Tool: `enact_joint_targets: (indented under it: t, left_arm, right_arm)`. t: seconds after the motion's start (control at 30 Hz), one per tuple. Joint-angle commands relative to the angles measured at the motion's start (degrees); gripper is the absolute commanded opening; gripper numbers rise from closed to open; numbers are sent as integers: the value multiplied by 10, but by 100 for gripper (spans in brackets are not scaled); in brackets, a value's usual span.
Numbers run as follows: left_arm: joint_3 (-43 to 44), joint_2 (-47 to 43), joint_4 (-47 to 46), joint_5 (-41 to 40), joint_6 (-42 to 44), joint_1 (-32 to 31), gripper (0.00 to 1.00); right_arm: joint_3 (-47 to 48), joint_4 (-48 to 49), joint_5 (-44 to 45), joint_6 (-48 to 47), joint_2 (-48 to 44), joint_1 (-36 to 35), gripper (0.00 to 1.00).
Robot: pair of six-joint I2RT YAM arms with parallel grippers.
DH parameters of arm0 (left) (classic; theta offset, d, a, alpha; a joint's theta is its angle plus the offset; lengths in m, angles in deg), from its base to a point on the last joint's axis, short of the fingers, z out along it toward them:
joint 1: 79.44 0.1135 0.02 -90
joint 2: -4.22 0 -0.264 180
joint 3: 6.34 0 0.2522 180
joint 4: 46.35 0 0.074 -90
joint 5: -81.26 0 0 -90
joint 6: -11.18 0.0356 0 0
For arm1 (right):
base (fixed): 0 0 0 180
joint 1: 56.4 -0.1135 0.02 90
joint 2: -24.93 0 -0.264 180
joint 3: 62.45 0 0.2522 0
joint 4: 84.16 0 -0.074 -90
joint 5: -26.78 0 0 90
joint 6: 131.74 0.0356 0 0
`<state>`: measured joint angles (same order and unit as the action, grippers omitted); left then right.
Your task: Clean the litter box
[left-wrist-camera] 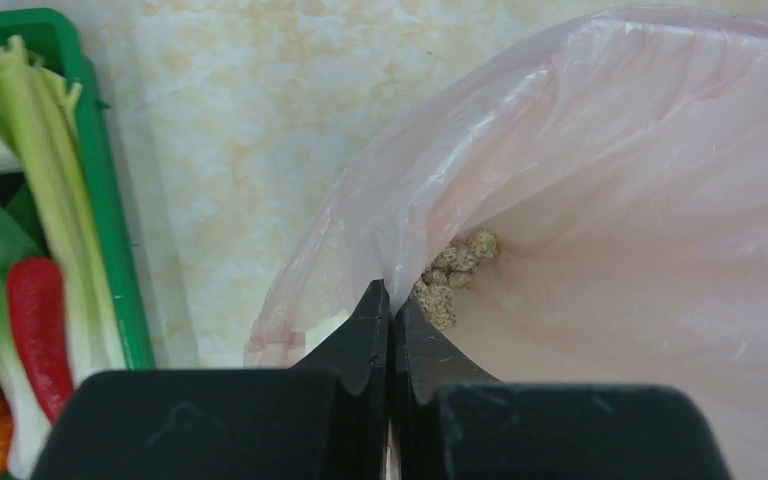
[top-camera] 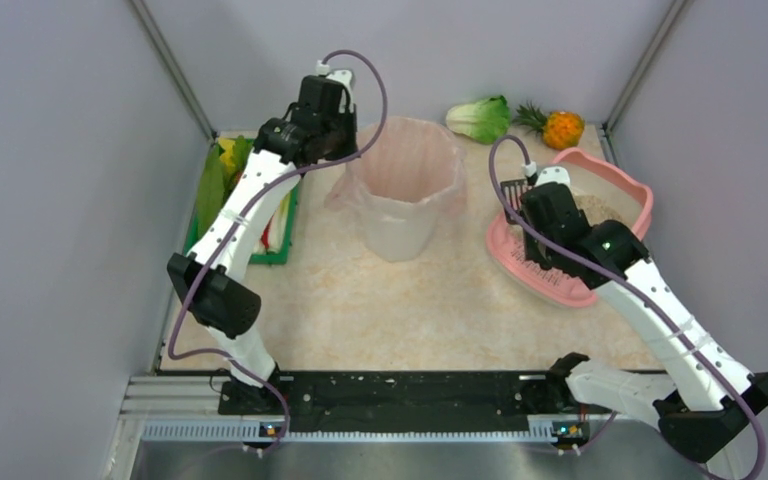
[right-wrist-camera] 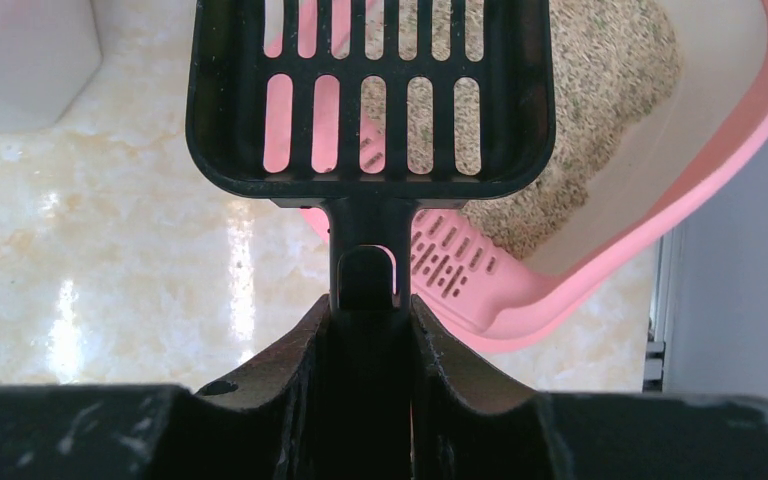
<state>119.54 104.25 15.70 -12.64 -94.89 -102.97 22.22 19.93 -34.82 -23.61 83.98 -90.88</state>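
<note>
Pink litter box (top-camera: 642,196) sits at the right rear of the worktop (top-camera: 410,310), set diagonally. Its slotted edge strip faces the arms, and beige granules are heaped toward its far end.

Right gripper (right-wrist-camera: 365,312): clenched on the handle of a black slotted scoop (right-wrist-camera: 365,95). The scoop head hangs over the rim and sand of the litter box. The right wrist view shows no granules on the scoop blade, with pink rim and sand visible through the slots.

Left gripper (left-wrist-camera: 391,300): fingers fully together at the left rim of the white bin (top-camera: 405,230). A fold of the pink liner (left-wrist-camera: 610,150) runs into the tips and looks pinched between them. A few beige clumps (left-wrist-camera: 455,268) lie inside the liner, just beyond the fingertips.

The bin stands mid-worktop, well apart from the litter box, with the liner draped over its rim.

Other items:
- A green tray (left-wrist-camera: 110,250) of vegetables lies along the left edge, near the bin, with a red chilli (left-wrist-camera: 35,330) beside pale green stalks (left-wrist-camera: 50,180).
- A leafy green (top-camera: 480,118) and a small pineapple (top-camera: 563,128) lie at the back edge, just behind the litter box.
</note>
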Motion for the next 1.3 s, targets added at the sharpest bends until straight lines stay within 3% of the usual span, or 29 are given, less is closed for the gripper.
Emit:
enact_joint_targets:
  t: [0.0,0.23,0.47,0.53,0.73,0.8,0.97,1.27]
  left_arm:
    - [32,-1,-26,26,-27,-35,0]
    - [2,-1,-52,57,-44,-89,0]
    - [-26,-13,-74,73,-44,-101,2]
    - [-30,-20,-77,68,-41,-101,11]
    - [-45,-57,-86,30,-28,-96,64]
    - [-60,-79,-96,17,-27,-90,76]
    - [-112,-147,-115,-14,-14,-73,86]
    - [-216,-253,-98,-102,-5,-67,94]
  right_arm:
    - [13,-18,-2,14,3,39,0]
    - [5,-37,-56,28,8,116,0]
    - [4,-60,-108,60,24,186,0]
    - [4,-65,-126,72,33,202,0]
    - [43,-104,-140,140,84,220,0]
    - [61,-114,-169,146,105,228,0]
    - [98,-147,-243,124,168,277,0]
    - [182,-218,-269,83,265,300,0]
